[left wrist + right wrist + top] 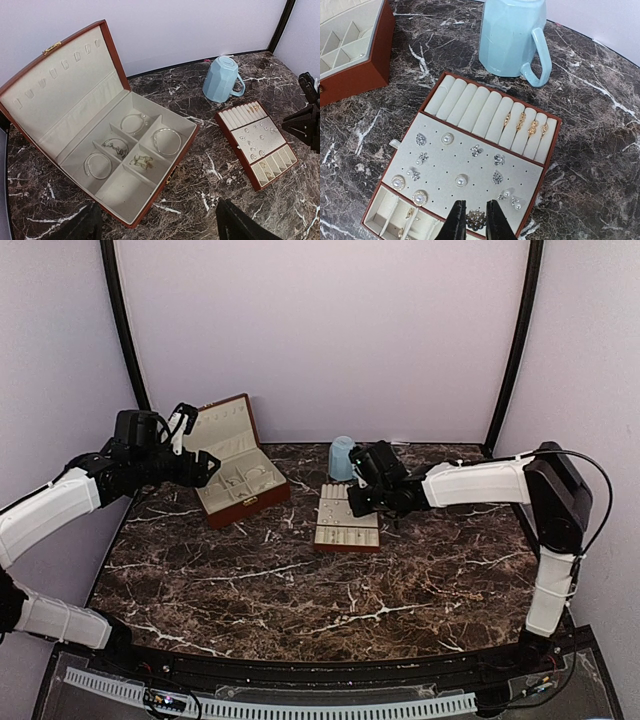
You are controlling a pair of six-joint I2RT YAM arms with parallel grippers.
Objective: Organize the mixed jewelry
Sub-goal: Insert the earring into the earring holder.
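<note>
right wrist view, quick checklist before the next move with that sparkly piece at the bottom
1. Sparkly piece between the right fingers: ok, one finger sits close on each side.
2. Piece lifted off the tray: cannot tell.
3. Free spot on the tray's stud panel: ok, bare patches show among the studs.
4. Mug clear of the path: ok, it stands behind the tray, apart from it.
5. Left fingers out of the way: ok, open with nothing between them.
6. Box ready: ok, its lid is up.
</note>
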